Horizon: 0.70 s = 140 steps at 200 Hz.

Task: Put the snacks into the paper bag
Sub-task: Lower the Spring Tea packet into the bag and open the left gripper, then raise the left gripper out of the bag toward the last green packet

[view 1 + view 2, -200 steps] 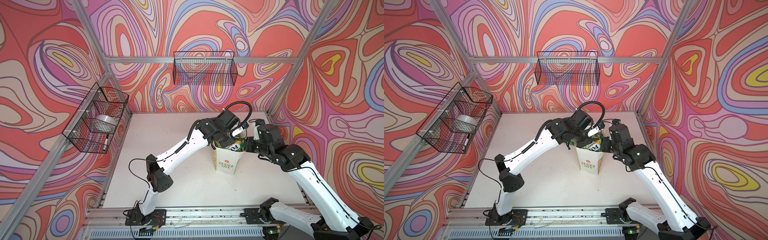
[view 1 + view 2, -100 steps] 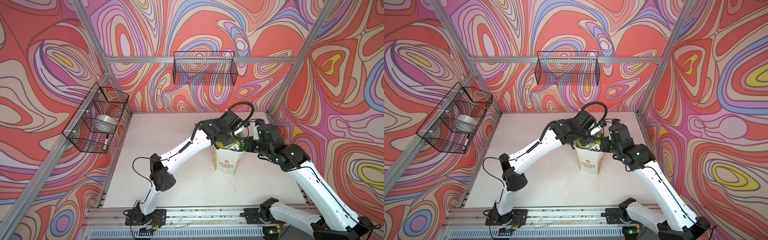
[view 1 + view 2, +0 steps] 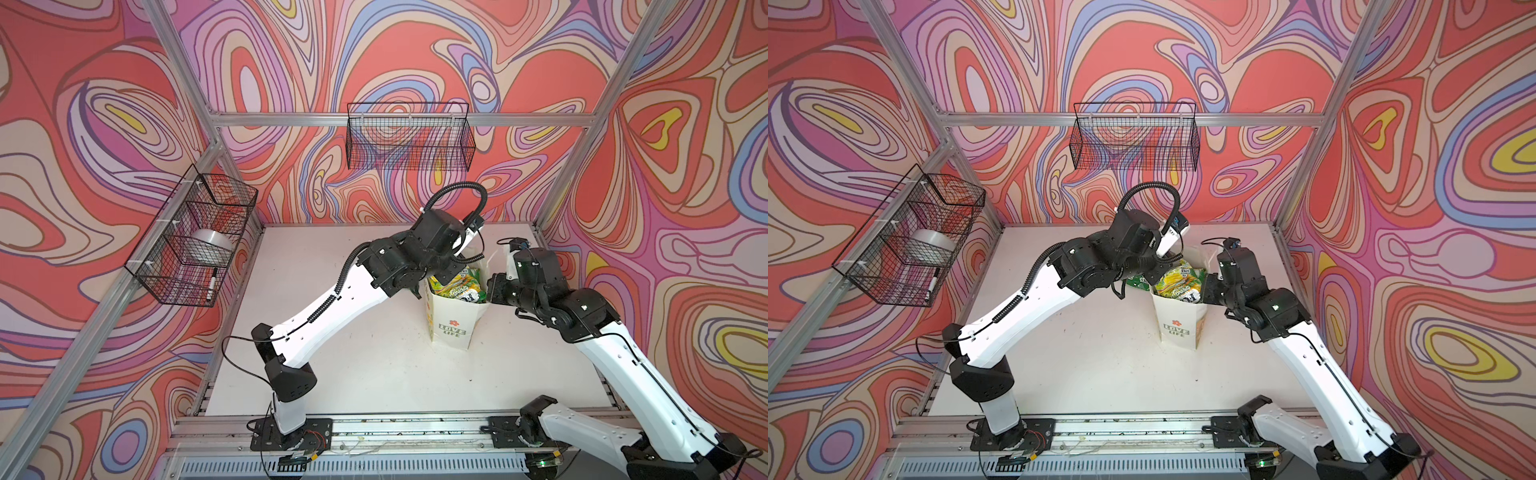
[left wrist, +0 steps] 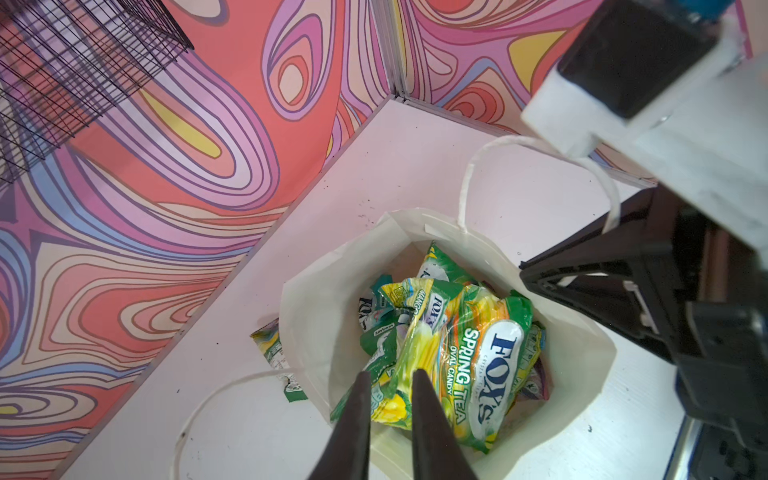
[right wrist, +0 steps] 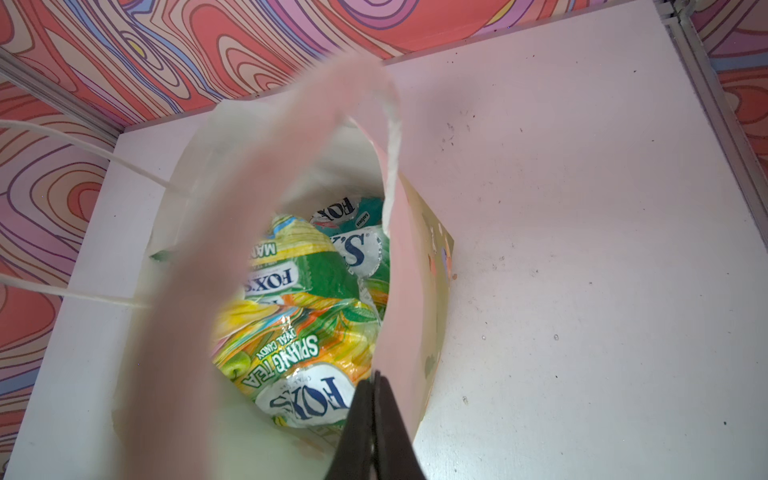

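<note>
paper bag [image 3: 451,328] standing upright on the white table [image 3: 374,374], right of centre in both top views, its inside heaped with the snacks [image 3: 457,286]; the uppermost, a green-yellow spring tea packet [image 4: 478,365], lies below the rim. one stray packet [image 4: 272,349] lies flat on the table just beside the bag's outer wall, half hidden by it. right gripper [image 5: 376,380]: jaws closed on the thin paper rim, holding the mouth open. left gripper [image 4: 390,374]: over the mouth, jaws narrow with a slim gap in which a crinkled edge of the spring tea packet shows; whether that edge is pinched or merely lies beneath cannot be told. handling, as judged: the packets are light, soft and glossy, so they will slide over one another and spring back when pressed; the crimped end seam is the firmest place to pinch, the puffed middle likely to slip. the bag is light, stiff only at its folds, and would tip or crease under a sideways pull; the rim near a cord handle [image 4: 467,183] is the sounder hold. the stray packet, lying flat, probably calls for a pinch at a raised edge.
</note>
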Tool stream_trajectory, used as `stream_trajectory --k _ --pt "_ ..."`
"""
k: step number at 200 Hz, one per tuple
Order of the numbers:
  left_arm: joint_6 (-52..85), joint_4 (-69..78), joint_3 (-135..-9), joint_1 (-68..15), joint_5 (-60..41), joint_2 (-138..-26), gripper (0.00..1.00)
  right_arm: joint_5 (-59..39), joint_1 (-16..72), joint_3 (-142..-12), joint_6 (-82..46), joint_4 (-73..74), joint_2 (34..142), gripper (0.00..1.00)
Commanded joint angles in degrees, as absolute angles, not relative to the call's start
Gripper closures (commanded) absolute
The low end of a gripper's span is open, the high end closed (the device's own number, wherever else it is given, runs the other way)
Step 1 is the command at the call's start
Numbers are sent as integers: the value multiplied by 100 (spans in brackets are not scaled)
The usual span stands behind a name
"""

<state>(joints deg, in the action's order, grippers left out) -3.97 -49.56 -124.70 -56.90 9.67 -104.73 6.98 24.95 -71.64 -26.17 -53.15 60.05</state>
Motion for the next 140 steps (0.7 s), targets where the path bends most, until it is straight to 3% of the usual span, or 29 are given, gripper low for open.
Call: stream_trajectory --k 1,84,140 --pt "42 -5235 -12212 -5722 900 -10604 86 667 2513 -7127 -2577 -5116 5863 100" --pt "204 -5460 -12481 -5739 694 -11405 89 686 2515 -7048 -2576 -5124 5775 100" --pt "-7 -5546 -13237 -5730 1134 -12530 88 677 2517 -7031 -2559 -5133 5773 100"
